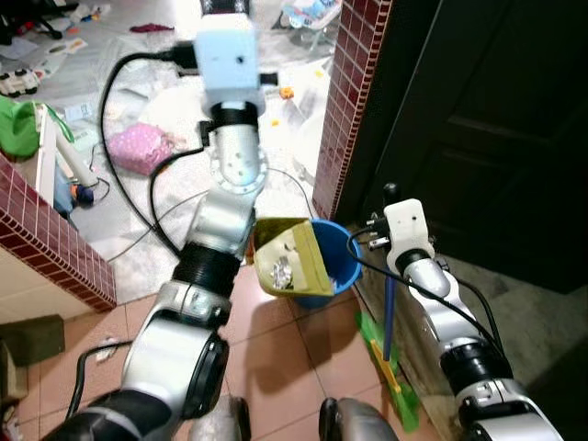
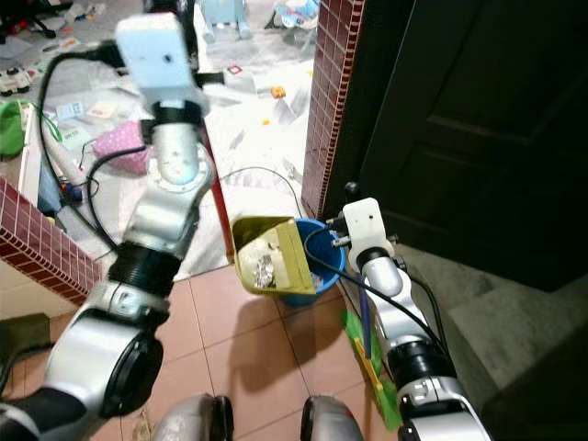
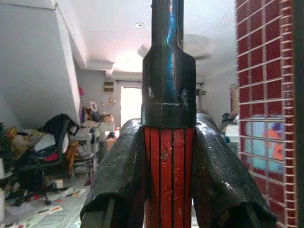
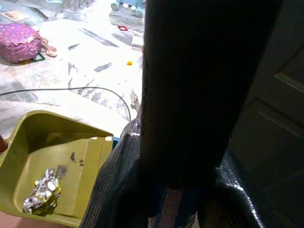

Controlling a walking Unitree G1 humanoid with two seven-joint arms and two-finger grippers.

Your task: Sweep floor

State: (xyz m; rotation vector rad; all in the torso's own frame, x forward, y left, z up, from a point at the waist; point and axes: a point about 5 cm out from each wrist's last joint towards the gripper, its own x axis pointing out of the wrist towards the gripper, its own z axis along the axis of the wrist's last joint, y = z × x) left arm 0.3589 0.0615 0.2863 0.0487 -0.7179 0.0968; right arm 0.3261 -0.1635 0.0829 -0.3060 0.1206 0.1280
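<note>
So the dustpan [image 2: 266,253] is up off the floor, tilted over the rim of the blue bucket [image 2: 317,276], sitting dead centre of the head view. It's olive-yellow with its open side facing the camera, and there's a crumpled silvery wrapper [image 4: 42,190] lying in the pan plus a couple of dark specks. The bucket is just at 3 o'clock of the pan, touching or nearly so; hard to say which.

The pan hangs on a red handle [image 3: 167,175] that runs up to 11 o'clock, toward the left arm. Left gripper [image 3: 167,185] has both black fingers [image 3: 118,175] clamped snug on either side of that red shaft, right below a black collar, no gap showing.

Right gripper [image 4: 175,190] is wrapped tight around a dark pole, the broom handle [image 1: 389,312], blue lower down. It runs down to a green broom head [image 1: 390,372] resting on the tile floor [image 2: 276,358] at about 5 o'clock of the bucket, along the foot of the dark door [image 2: 459,119].

Further out: a red brick-tile pillar [image 2: 326,101] stands at 12 o'clock of the bucket, and a low wall [image 1: 50,234] of the same tiles is way off at 9 o'clock. Past them the pale floor is a mess, with a pink spotted bag [image 1: 138,147], black cables looping around, toys and scraps of paper scattered up toward 11 and 12 o'clock.
</note>
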